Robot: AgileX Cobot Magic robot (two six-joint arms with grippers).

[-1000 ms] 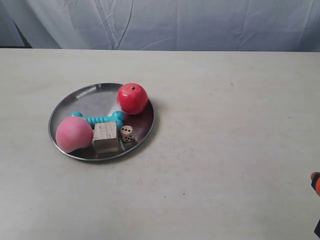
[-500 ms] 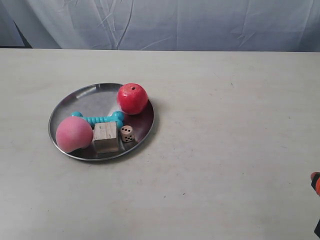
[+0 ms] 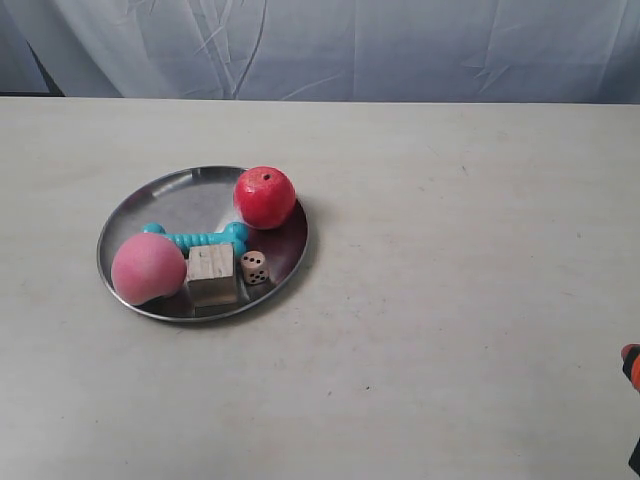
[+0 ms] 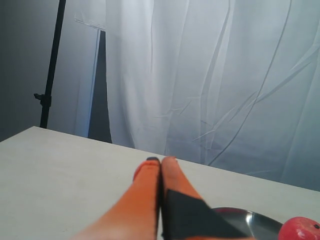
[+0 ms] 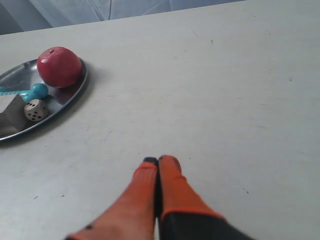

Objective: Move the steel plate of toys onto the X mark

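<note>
The steel plate (image 3: 180, 195) lies on the table, left of centre in the exterior view. It holds a red apple (image 3: 265, 196), a pink peach (image 3: 147, 268), a turquoise bone (image 3: 197, 238), a wooden cube (image 3: 211, 272) and a die (image 3: 254, 267). No X mark shows clearly in any view. My left gripper (image 4: 161, 160) is shut and empty, high above the table and well apart from the plate and apple (image 4: 300, 230). My right gripper (image 5: 158, 160) is shut and empty above bare table, well apart from the plate (image 5: 75, 92).
A white curtain (image 3: 400, 45) hangs behind the table's far edge. An orange fingertip (image 3: 630, 365) pokes in at the exterior view's right edge. A tiny dark speck (image 3: 367, 388) sits on the table (image 3: 450, 250) nearer the front.
</note>
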